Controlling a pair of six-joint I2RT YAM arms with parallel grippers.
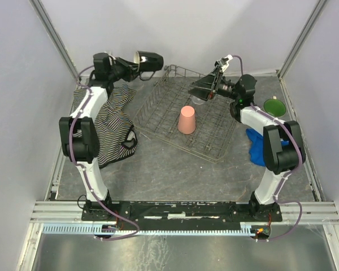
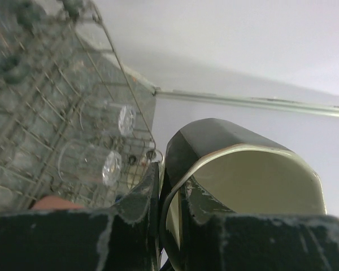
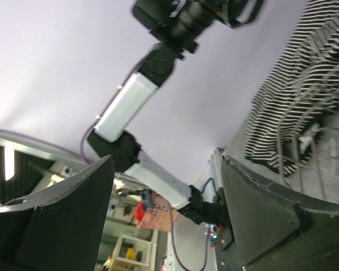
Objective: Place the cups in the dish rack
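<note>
While the black mug (image 1: 150, 61) hangs tipped on its side just off the far left corner of the dish rack (image 1: 158, 110), we see three other cups sitting inside the wires

Our left hand (image 1: 137, 60) is clamped on the mug's wall, one finger outside and one against the cream interior. The salmon-pink tumbler (image 1: 187, 119) stands mouth-down near the middle of the rack, and two small clear glasses rest toward the far right side, just under our right hand (image 1: 203, 87), which is spread wide with nothing between its fingers. The mug with a green interior (image 1: 274, 105) sits on the tabletop (image 1: 175, 169) right of the rack, apart from it, near a blue cloth (image 1: 253, 144). A striped cloth (image 1: 110, 118) lies left of the rack, beneath our left arm
</note>
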